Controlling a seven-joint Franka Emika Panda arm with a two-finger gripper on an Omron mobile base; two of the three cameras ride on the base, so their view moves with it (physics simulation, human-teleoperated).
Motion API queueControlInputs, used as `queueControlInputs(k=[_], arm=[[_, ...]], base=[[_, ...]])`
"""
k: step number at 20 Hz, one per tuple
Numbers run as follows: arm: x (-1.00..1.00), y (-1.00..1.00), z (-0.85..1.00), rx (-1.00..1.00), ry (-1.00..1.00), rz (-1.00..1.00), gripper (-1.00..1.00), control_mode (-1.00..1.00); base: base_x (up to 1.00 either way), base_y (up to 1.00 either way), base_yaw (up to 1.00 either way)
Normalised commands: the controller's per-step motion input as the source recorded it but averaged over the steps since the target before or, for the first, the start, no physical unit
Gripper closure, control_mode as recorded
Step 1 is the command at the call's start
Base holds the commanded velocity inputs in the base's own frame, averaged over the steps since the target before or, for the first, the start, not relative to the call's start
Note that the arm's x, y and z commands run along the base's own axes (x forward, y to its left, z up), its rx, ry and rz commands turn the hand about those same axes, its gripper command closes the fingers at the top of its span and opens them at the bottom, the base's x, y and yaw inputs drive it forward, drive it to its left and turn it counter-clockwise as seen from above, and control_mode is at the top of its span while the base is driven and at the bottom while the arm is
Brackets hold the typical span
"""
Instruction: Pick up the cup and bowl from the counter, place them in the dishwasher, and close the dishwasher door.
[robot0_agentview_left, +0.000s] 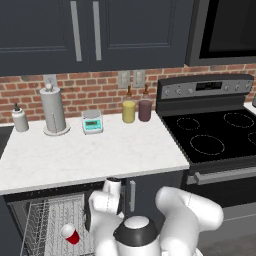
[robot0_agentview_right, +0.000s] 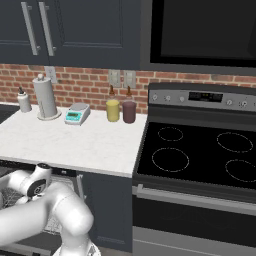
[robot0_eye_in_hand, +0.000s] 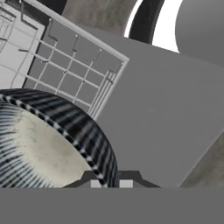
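Note:
The red cup (robot0_agentview_left: 70, 233) lies on its side in the dishwasher's wire rack (robot0_agentview_left: 42, 220), below the white counter (robot0_agentview_left: 100, 152). My arm reaches down from the counter's front edge into the open dishwasher. In the hand view the grey bowl (robot0_eye_in_hand: 39, 148), with its speckled inside and ribbed rim, sits very close at the lower left. My gripper (robot0_eye_in_hand: 110, 183) is shut on the bowl's rim. Beyond the bowl are the rack (robot0_eye_in_hand: 65, 65) and the flat grey dishwasher door (robot0_eye_in_hand: 166, 122), which is folded down. The bowl hangs over the rack's edge, near the door.
On the counter's back stand a paper towel holder (robot0_agentview_left: 53, 112), a soap bottle (robot0_agentview_left: 20, 119), a small scale (robot0_agentview_left: 92, 121), and yellow (robot0_agentview_left: 129, 111) and maroon (robot0_agentview_left: 145, 109) canisters. The black stovetop (robot0_agentview_left: 215, 137) lies to the right. My own arm crowds the space in front of the dishwasher.

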Motion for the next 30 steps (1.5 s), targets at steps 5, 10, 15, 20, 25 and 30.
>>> queueControlInputs(k=[5, 10, 15, 20, 25, 30], arm=[[0.08, 0.11, -0.36, 0.0, 0.0, 0.0, 1.0, -1.0], [0.01, 0.0, -0.53, -0.03, 0.0, 0.0, 1.0, -1.0], [0.0, 0.0, -0.49, -0.03, 0.0, 0.0, 1.0, -1.0], [0.0, 0.0, -0.32, -0.02, 0.0, 0.0, 1.0, -1.0], [0.0, 0.0, -0.3, -0.01, 0.0, 0.0, 1.0, -1.0], [0.04, 0.05, -0.21, 0.0, 0.0, 0.0, 1.0, -1.0]], base=[[0.0, 0.0, 0.0], [0.0, 0.0, 0.0], [0.0, 0.0, 0.0], [0.0, 0.0, 0.0], [0.0, 0.0, 0.0], [0.0, 0.0, 0.0]])
